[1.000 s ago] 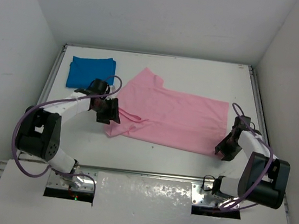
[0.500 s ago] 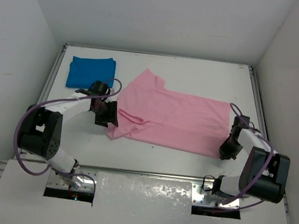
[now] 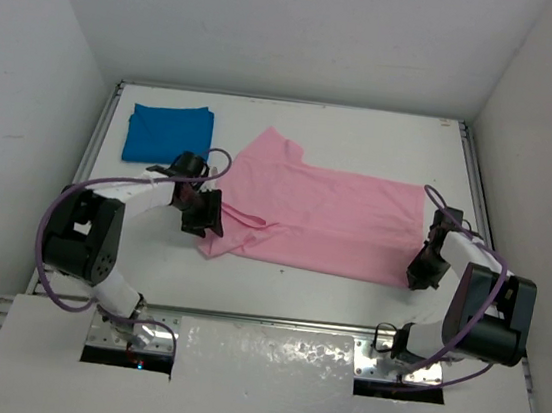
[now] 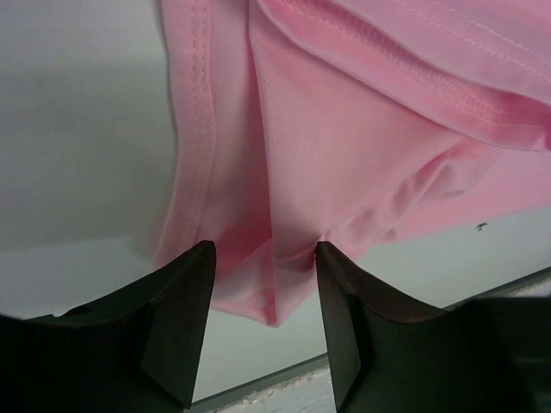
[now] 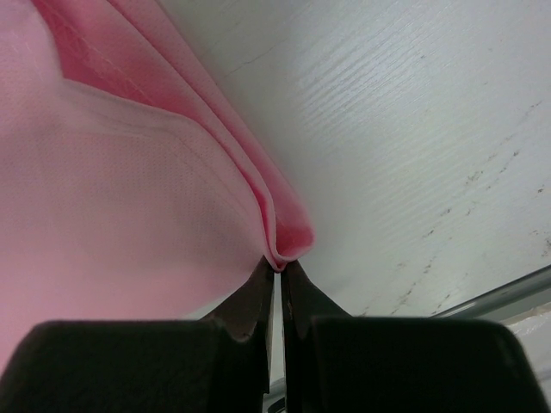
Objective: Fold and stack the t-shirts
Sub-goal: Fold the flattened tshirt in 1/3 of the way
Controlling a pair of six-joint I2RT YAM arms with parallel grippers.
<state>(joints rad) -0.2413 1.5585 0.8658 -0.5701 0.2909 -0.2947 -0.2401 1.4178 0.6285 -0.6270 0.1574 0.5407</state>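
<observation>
Only the wrist views tell it — right gripper (image 5: 274, 268) pinches the pink shirt (image 5: 129, 172) at its edge; left gripper (image 4: 265, 251) gapes over a corner.

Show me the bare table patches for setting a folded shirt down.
Free: far right corner behind the pink shirt; near strip of table between pink shirt and front rim. Crowded: left gripper between blue shirt and pink; right gripper pinching pink's right hem.

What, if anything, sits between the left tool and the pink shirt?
Nothing visible does. The left tool stands open, and the pink shirt shows its folded corner right between the tool's fingers.
</observation>
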